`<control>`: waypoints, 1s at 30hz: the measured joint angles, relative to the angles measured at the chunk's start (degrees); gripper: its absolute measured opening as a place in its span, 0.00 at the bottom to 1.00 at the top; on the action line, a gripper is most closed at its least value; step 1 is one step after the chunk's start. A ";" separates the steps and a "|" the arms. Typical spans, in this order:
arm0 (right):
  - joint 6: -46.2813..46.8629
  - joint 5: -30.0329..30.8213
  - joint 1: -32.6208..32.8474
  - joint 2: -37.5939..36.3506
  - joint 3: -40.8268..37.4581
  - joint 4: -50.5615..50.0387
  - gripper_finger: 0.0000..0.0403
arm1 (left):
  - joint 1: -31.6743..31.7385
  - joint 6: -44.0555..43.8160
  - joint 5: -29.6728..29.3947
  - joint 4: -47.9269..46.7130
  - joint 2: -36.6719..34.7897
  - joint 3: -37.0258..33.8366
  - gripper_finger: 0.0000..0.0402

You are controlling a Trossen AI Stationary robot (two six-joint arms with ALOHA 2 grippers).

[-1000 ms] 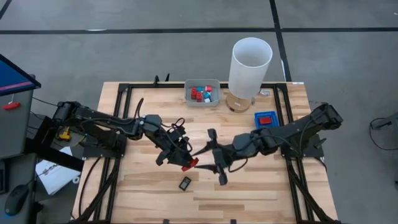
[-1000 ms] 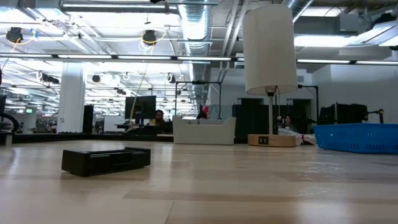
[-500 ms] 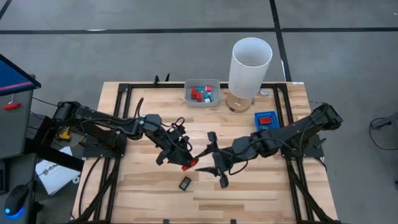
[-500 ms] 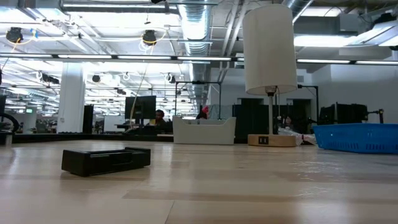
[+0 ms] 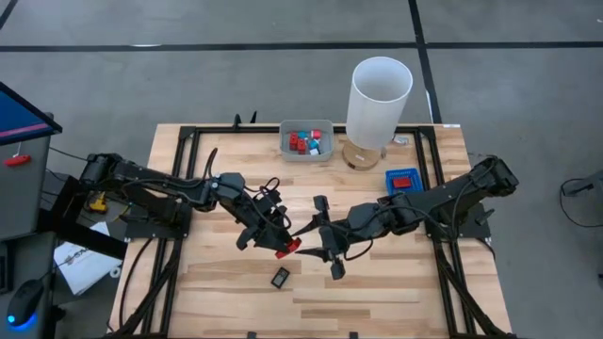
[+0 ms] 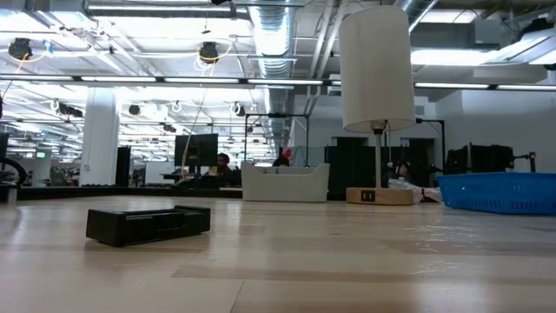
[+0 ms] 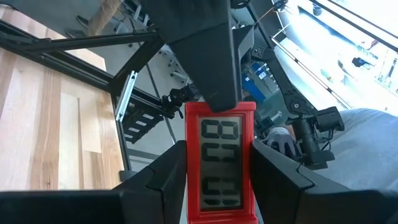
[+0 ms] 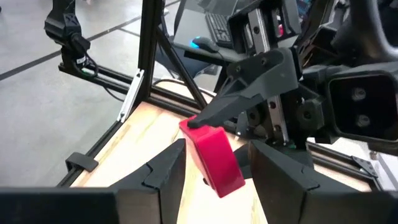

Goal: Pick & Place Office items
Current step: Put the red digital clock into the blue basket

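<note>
A red framed rectangle with a grey number display [image 7: 219,155] hangs above the table's middle [image 5: 286,249], with my left gripper [image 5: 277,242] shut on it. My right gripper [image 8: 216,148] comes level from the table's right, open. Its fingers stand on either side of the red piece's free end [image 8: 217,165]. A flat black framed piece [image 5: 281,278] lies on the wood toward the near edge, seen also in the low view [image 6: 148,224]. Several red, blue and white pieces lie in the grey tray [image 5: 306,141] at the far edge. My left gripper pinches the red framed rectangle by its two long sides [image 7: 188,186] between its two fingers, at the end nearer my wrist. The fingers come level from the table's left and lie along the piece. It is lifted clear of the table, its free end toward my right gripper. My right gripper has one finger [image 7: 205,56] over the piece's far end. I cannot tell whether it touches the piece.
A tall white cylinder on a round wooden base [image 5: 380,99] stands at the far right. A flat blue tray [image 5: 403,181] with a red piece in it lies beside my right arm. A black metal frame [image 5: 179,141] runs along the table's edges.
</note>
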 joint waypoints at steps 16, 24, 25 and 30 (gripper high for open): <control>-0.61 -1.51 0.00 -0.02 -0.02 0.41 0.19 | 0.01 -1.03 0.53 1.55 0.00 -0.02 0.37; -0.15 -1.29 0.01 -0.11 -0.02 1.96 0.17 | -0.02 -0.51 0.53 3.52 -0.39 -0.11 0.42; 0.08 -1.29 0.02 -0.12 -0.02 2.17 0.17 | -0.02 -0.32 0.59 3.56 -0.51 -0.11 0.43; 0.79 -0.80 0.50 -0.19 0.04 2.85 0.16 | 0.04 -0.03 1.90 2.24 -3.12 -0.13 0.50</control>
